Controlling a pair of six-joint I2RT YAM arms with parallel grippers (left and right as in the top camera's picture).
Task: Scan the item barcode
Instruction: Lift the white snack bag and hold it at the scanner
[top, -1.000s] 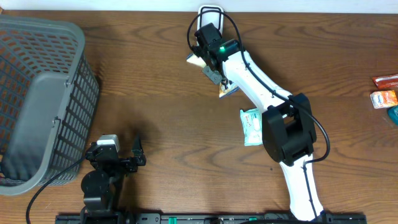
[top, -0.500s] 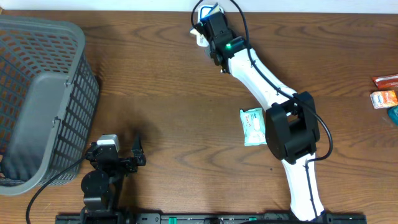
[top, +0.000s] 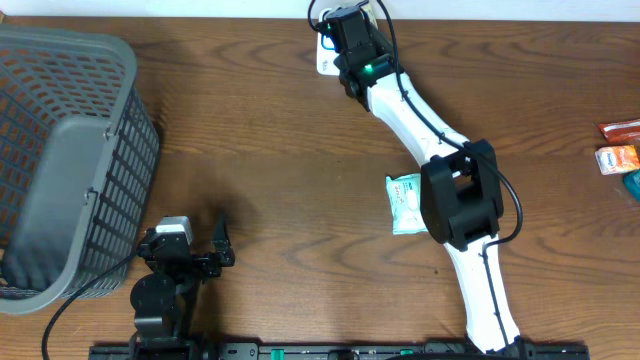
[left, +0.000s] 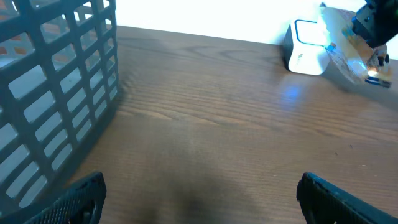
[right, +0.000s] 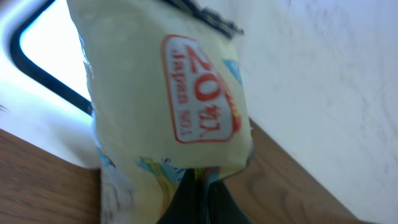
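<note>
A: Where's the yellow packet (right: 168, 106)?
B: Pinched in the right gripper's (right: 200, 186) closed fingers, up against the white scanner (left: 306, 47) at the table's (top: 260, 150) far edge. That looks like the scanning step.
A: Next?
B: Probably letting go of it beside the scanner. The left gripper (top: 195, 245) rests with its fingers spread wide, holding nothing.

Yellow packet (right: 124, 81), red-rimmed label (right: 202, 96) printed sideways, large red "20" with a character after it, smaller red "Japan No.1" alongside, dark print on the teal packet (top: 404, 203) too small to read
</note>
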